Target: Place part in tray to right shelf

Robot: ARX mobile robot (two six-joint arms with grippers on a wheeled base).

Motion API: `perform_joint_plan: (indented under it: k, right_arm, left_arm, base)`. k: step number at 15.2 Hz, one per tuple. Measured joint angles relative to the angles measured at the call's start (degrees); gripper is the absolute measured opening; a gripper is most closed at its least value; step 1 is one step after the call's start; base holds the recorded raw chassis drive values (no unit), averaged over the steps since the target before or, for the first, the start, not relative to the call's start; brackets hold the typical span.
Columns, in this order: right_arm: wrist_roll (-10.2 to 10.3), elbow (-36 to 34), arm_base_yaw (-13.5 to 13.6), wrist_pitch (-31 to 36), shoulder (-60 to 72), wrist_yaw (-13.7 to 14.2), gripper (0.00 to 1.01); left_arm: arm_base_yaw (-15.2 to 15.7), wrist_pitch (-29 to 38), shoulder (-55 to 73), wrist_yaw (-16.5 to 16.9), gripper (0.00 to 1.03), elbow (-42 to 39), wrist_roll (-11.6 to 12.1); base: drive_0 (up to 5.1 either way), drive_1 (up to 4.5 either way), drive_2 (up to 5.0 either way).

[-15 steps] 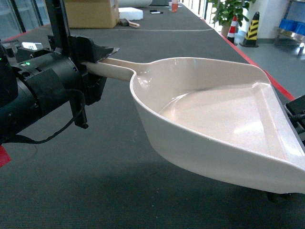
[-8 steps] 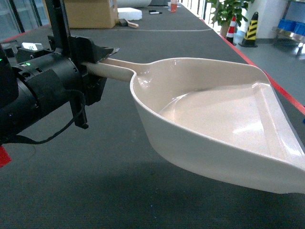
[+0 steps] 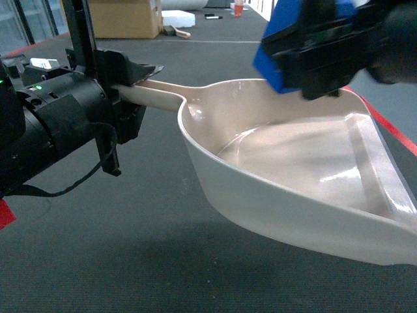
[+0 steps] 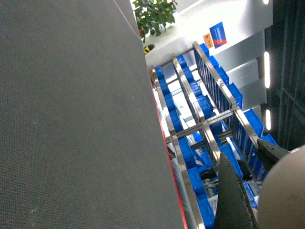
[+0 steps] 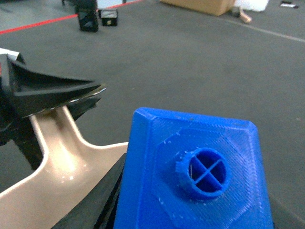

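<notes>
The tray (image 3: 293,163), a big beige scoop, hangs level over the dark mat. My left gripper (image 3: 133,78) is shut on the end of its long handle (image 5: 57,143). The part (image 3: 272,49) is a bright blue block with one round stud (image 5: 205,172). My right gripper (image 3: 306,55) is shut on it, up at the right, above the tray's far rim. The part fills the right wrist view and hides most of those fingers. The right shelf (image 4: 200,129), a steel rack, shows in the left wrist view beyond the mat's red edge.
A cardboard box (image 3: 124,16) stands far back on the mat. Blue crates (image 4: 190,160) fill the steel rack. A red line (image 3: 391,127) marks the mat's right edge. Two small black boxes (image 5: 90,19) sit on the mat behind my left gripper.
My right gripper has come into the head view from the upper right with the blue part in it, over the tray's far rim. The tray and left arm have stayed put.
</notes>
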Motion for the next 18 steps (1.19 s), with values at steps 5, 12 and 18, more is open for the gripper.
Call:
perform_joint_plan:
  k: [5, 12, 18]
  right_arm:
    - [1.55, 2.84, 2.49, -0.44, 0.33, 4.85, 1.00]
    - [-4.72, -36.04, -23.52, -16.22, -56.98, 34.62, 0.98]
    - [-4.66, -35.60, -23.52, -16.46, -56.76, 34.49, 0.98]
  left_arm:
    - [0.00, 0.00, 0.00, -0.04, 0.12, 0.00, 0.04]
    - [-0.02, 0.04, 0.00, 0.00, 0.12, 0.00, 0.07]
    - [0.44, -0.02, 0.00, -0.33, 0.12, 0.00, 0.09]
  base:
    - [0.0, 0.00, 0.0]
    - [0.0, 0.00, 0.0]
    - [0.8, -0.44, -0.4]
